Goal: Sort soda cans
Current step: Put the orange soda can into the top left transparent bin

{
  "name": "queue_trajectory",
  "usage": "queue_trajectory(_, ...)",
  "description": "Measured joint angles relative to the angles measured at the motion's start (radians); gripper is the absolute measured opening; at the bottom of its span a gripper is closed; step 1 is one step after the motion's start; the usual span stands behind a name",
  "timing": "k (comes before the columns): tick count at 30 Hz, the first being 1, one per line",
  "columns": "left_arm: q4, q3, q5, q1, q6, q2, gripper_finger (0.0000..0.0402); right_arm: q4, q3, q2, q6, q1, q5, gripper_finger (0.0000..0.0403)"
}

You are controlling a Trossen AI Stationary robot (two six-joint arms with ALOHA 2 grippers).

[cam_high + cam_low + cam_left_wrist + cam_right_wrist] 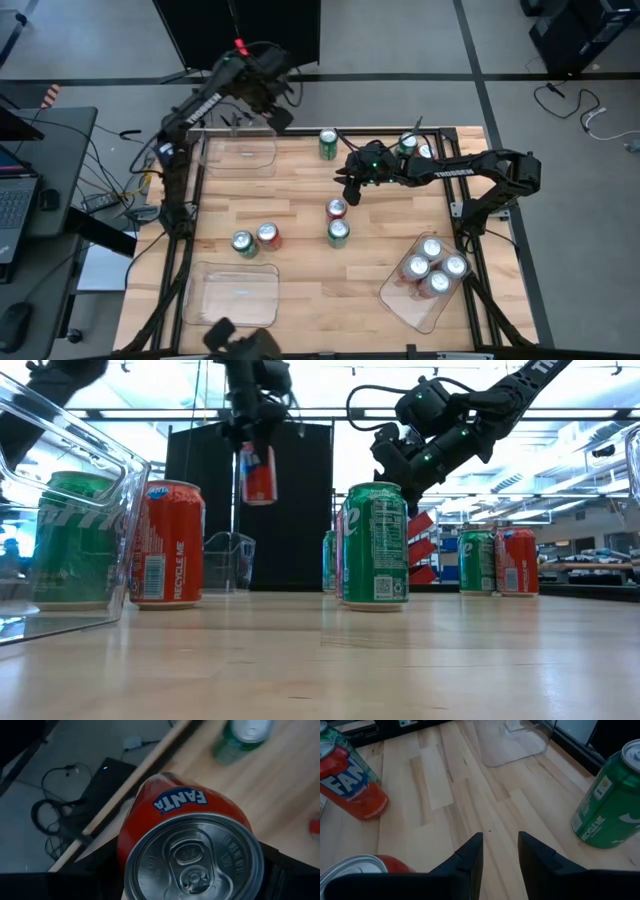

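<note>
Table (300, 180): cans scattered mid-board, four silver-white ones in near-right tray (400, 300) | Left gripper (258, 430): clamps red Fanta can (259, 472) high above far-left tray (240, 155); early release may tip it | Right gripper (499, 851): narrow gap, empty, may nudge red can (337, 209).

Dark jointed arms, white lettering along links, green indicator lights, black cables.
</note>
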Motion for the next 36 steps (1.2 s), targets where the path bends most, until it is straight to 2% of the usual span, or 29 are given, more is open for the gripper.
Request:
queue_trajectory(3,-0.005,-0.092,-0.003,0.042,-0.02,-0.06,0.0289,-0.003,0.0,0.0,0.003,0.0,0.0,0.0109)
queue_trajectory(8,0.024,-0.333,-0.006,0.1,-0.02,-0.19,0.0289,-0.002,0.0,0.0,0.003,0.0,0.0,0.0109)
queue_trajectory(15,0.202,-0.698,0.045,0.189,-0.027,-0.378,0.0289,0.007,0.0,0.0,0.003,0.0,-0.006,0.0109)
queue_trajectory(21,0.311,-0.939,0.055,0.281,-0.036,-0.449,0.0289,0.033,0.0,0.0,0.001,0.0,-0.007,0.0109)
queue_trajectory(27,0.427,-1.057,0.057,0.35,-0.023,-0.439,0.0289,0.041,0.0,0.0,-0.005,0.0,-0.007,0.0109)
queue_trajectory(33,0.551,-1.067,0.064,0.41,-0.002,-0.422,0.0289,0.04,0.0,0.0,-0.005,0.001,-0.007,0.0105)
queue_trajectory(36,0.546,-1.067,0.062,0.43,-0.003,-0.406,0.0289,0.04,0.0,0.0,-0.004,0.003,-0.007,0.0106)
